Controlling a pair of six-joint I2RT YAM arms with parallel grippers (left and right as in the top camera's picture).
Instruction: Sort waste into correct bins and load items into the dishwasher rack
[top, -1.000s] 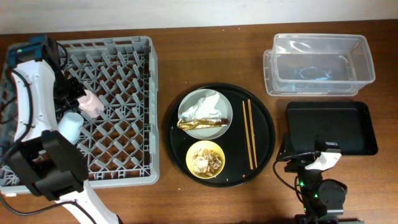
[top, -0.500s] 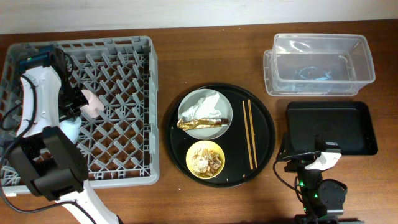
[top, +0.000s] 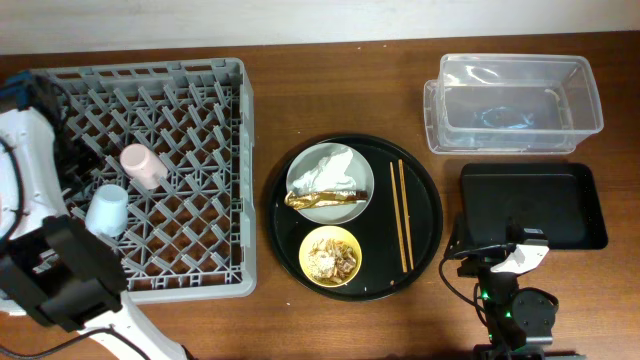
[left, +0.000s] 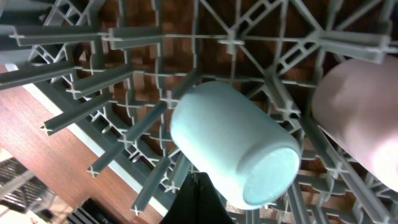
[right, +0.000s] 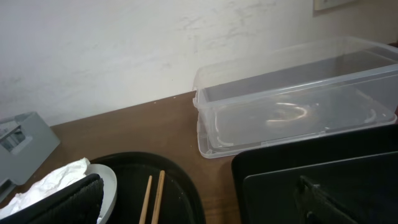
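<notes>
1. Pair of thin wooden chopsticks (top: 401, 215): right of the large grey lattice dishwasher rack (top: 246, 180), lying on a round black tray (top: 425, 215).
2. Probably light, stiff and roll-prone; pinch both together mid-length.
3. Right gripper (right: 199, 183): fingers spread, empty. Left gripper (left: 200, 198): over the rack, fingers shut, empty.

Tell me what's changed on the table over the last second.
The left arm moved away from the pink cup, leaving it among the pegs of the rack, and pulled back to the rack's left edge. The blue cup beside it stayed about where it was. The plate, bowl, chopsticks, clear tub, black tray and right arm did not move.
</notes>
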